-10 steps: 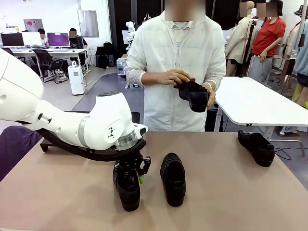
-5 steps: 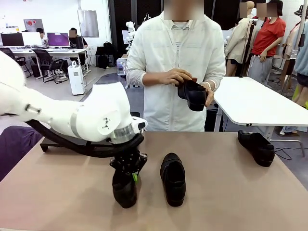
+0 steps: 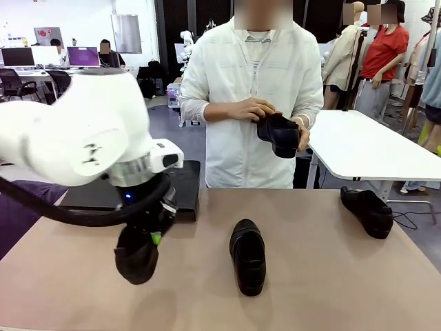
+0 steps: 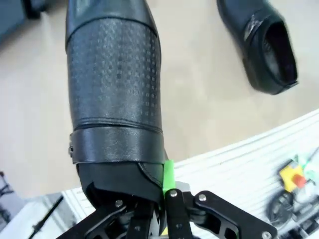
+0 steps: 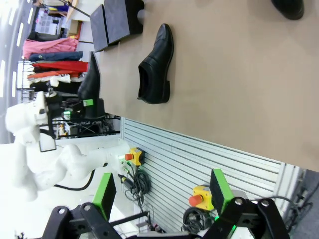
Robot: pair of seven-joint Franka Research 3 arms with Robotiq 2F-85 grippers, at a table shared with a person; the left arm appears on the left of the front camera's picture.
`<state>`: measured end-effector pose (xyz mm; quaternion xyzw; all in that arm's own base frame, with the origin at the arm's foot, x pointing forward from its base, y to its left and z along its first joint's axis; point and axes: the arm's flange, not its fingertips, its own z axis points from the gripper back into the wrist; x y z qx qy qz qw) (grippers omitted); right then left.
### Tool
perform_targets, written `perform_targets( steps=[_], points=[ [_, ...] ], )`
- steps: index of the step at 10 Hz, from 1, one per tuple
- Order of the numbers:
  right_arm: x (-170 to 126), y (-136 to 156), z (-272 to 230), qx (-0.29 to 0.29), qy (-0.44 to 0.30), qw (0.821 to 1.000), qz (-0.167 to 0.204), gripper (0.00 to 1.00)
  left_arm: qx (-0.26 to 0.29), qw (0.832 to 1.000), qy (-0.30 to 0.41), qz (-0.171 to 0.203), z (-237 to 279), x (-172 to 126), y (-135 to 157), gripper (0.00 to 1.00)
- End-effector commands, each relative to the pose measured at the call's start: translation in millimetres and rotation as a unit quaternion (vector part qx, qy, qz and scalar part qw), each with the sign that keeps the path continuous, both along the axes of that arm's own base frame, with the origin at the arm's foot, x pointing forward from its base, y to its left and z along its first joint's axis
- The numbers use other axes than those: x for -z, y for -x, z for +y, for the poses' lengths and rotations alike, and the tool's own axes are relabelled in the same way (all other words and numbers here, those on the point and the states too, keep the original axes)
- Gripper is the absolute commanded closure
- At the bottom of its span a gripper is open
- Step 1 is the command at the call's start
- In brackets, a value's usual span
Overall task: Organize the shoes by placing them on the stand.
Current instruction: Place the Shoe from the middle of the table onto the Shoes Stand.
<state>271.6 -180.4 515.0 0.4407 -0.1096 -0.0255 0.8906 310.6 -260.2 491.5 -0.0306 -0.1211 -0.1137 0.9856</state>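
Note:
My left gripper is shut on the heel end of a black loafer, which hangs roughly level above the table's left part. Its perforated upper extends from the left gripper. Just behind stands the matte-black stand. A second loafer lies mid-table, and a third lies at the far right. The person holds a fourth loafer in both hands. My right gripper is open, far from the middle loafer, the stand and the held loafer.
The person stands at the far edge of the tan table, directly behind the middle loafer. A white table is behind on the right. The tabletop's far edge runs close below the held loafer.
The left arm has lifted the loafer off the table and carried it to the left. The person has shifted the shoe slightly in their hands. The other two loafers have not moved.

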Motion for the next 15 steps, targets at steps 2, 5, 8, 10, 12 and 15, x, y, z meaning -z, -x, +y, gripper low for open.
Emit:
perform_targets(
  steps=[2, 5, 8, 10, 12, 15],
  points=[
    [0, 3, -2, -0.006, 0.006, 1.0, -0.005, 0.0, 0.0, 1.0, 0.0, 0.0, 0, 0, 0, 1.0],
    [0, 3, -2, -0.006, 0.006, 1.0, -0.005, 0.0, 0.0, 1.0, 0.0, 0.0, 0, 0, 0, 1.0],
    [0, 3, -2, -0.006, 0.006, 1.0, -0.005, 0.0, -0.073, 0.992, 0.015, -0.101, 32, -37, -41, 1.0],
    [0, 3, -2, -0.006, 0.006, 1.0, -0.005, 0.0, -0.081, 0.985, 0.004, -0.154, 57, -85, -101, 1.0],
    [0, 3, -2, -0.006, 0.006, 1.0, -0.005, 0.0, -0.048, 0.984, 0.001, -0.169, 60, -100, -154, 1.0],
    [0, 3, -2, -0.006, 0.006, 1.0, -0.005, 0.0, -0.043, 0.986, 0.006, -0.161, 70, -88, -209, 1.0]
  ],
)
